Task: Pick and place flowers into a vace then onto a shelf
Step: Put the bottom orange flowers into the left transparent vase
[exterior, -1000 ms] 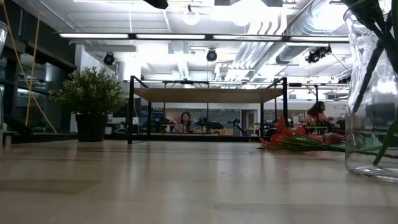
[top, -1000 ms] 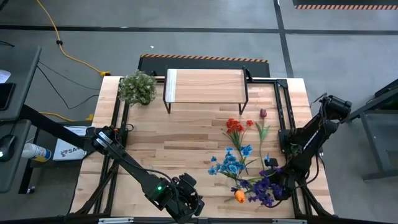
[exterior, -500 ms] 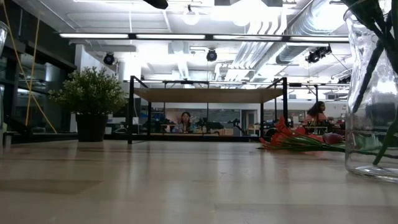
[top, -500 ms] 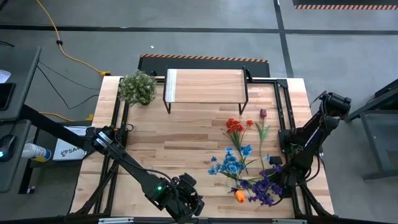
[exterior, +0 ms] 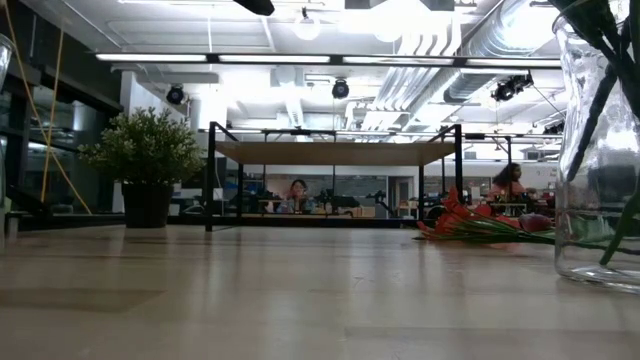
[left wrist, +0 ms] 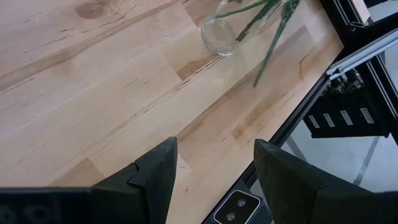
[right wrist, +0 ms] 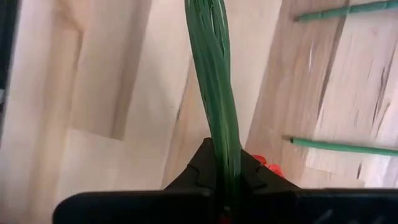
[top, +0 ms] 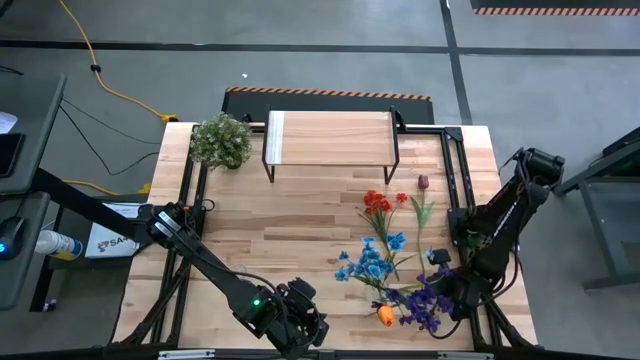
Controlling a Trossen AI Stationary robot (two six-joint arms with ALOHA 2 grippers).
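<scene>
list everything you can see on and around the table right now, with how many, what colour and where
flowers: blue, purple and one orange tulip standing in a vase, red and one dark red tulip lying on the table's right half
stem: one, green, clamped in the right gripper
vases: two, clear glass, one holding green stems, near the low camera
shelf: one, light wood top, black legs, at the far edge
plant: one, pale green in a dark pot, left of the shelf
table: one, light wood
people: two, seated in the room behind
left gripper: fingers open above the near table edge, holding nothing
right gripper: shut on the stem, by the purple blooms
</scene>
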